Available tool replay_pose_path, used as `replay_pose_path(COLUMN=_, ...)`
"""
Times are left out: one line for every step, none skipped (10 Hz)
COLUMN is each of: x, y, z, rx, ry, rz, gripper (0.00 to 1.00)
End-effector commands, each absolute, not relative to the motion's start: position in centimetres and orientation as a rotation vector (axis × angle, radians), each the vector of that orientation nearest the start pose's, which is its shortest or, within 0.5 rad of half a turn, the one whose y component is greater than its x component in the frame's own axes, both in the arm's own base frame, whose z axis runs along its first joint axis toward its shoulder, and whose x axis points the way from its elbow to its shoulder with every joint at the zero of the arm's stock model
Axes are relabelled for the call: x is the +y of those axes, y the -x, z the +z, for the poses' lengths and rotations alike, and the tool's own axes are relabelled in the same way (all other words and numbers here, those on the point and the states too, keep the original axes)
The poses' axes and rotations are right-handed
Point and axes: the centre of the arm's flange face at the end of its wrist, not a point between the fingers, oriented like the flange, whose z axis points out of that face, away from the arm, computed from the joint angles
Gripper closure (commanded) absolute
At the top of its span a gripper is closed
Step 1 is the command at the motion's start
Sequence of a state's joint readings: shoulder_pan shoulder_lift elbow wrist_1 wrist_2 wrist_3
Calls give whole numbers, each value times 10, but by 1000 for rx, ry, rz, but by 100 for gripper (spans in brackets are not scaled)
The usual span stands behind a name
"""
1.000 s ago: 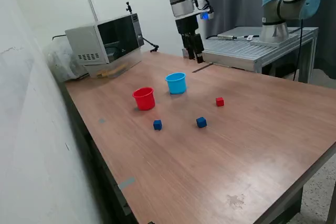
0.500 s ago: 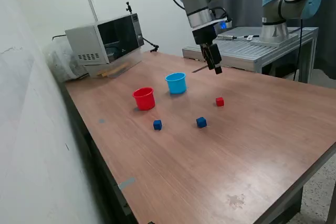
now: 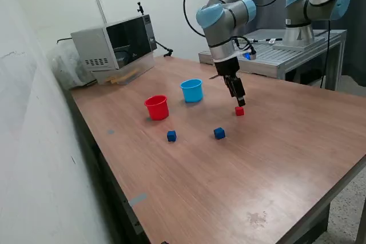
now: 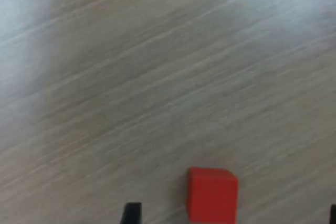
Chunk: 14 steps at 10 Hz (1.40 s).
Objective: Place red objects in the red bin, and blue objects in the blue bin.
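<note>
The red cup [image 3: 156, 107] and the light-blue cup [image 3: 192, 91] stand upright and near each other on the wooden table [image 3: 274, 158]; their insides can be seen only in part from here. On the exterior view's right of the cups the tabletop lies bare but for small cubes. One small red cube [image 3: 239, 111] sits flat on the wood, a solid, sharp-edged block, much smaller than the cups. The gripper [image 3: 241, 103] hangs just above it, and in the wrist view the cube [image 4: 211, 194] lies between the two dark fingertips [image 4: 131, 214], which stand apart without touching it. Two dark-blue cubes [image 3: 219, 134] [image 3: 171, 136] rest nearer the front edge, apart from each other.
</note>
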<state>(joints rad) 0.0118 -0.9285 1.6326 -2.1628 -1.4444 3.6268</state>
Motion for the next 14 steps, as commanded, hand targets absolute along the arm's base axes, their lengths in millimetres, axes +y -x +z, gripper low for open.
replay_pose_path(x=-151, y=641, z=119, rx=2630, ry=1587, rz=-257, gripper=0)
replay_pose_path(x=-150, y=640, z=117, rx=2627, ry=1585, rz=-256, gripper=0)
replay_pose_path(x=-150, y=641, z=112, rx=2620, ry=1581, rz=-259, gripper=0)
replay_pose_path(x=-150, y=641, z=109, rx=2618, ry=1579, rz=-261, gripper=0)
replay_pose_path(x=-150, y=641, z=108, rx=2617, ry=1578, rz=-262, gripper=0)
replay_pose_path(x=-150, y=641, z=108, rx=2617, ry=1578, rz=-262, gripper=0)
replay_pose_path(x=-152, y=641, z=109, rx=2614, ry=1585, rz=-261, gripper=100)
replay_pose_path(x=-155, y=640, z=109, rx=2608, ry=1593, rz=-259, gripper=100)
replay_pose_path(x=-157, y=641, z=109, rx=2607, ry=1597, rz=-257, gripper=100)
replay_pose_path(x=-157, y=640, z=108, rx=2601, ry=1599, rz=-261, gripper=100)
replay_pose_path(x=-158, y=640, z=108, rx=2598, ry=1602, rz=-262, gripper=100)
replay_pose_path(x=-158, y=645, z=121, rx=2615, ry=1618, rz=-245, gripper=100)
replay_pose_path(x=-157, y=651, z=148, rx=2645, ry=1647, rz=-207, gripper=100)
replay_pose_path(x=-154, y=656, z=178, rx=2675, ry=1668, rz=-153, gripper=100)
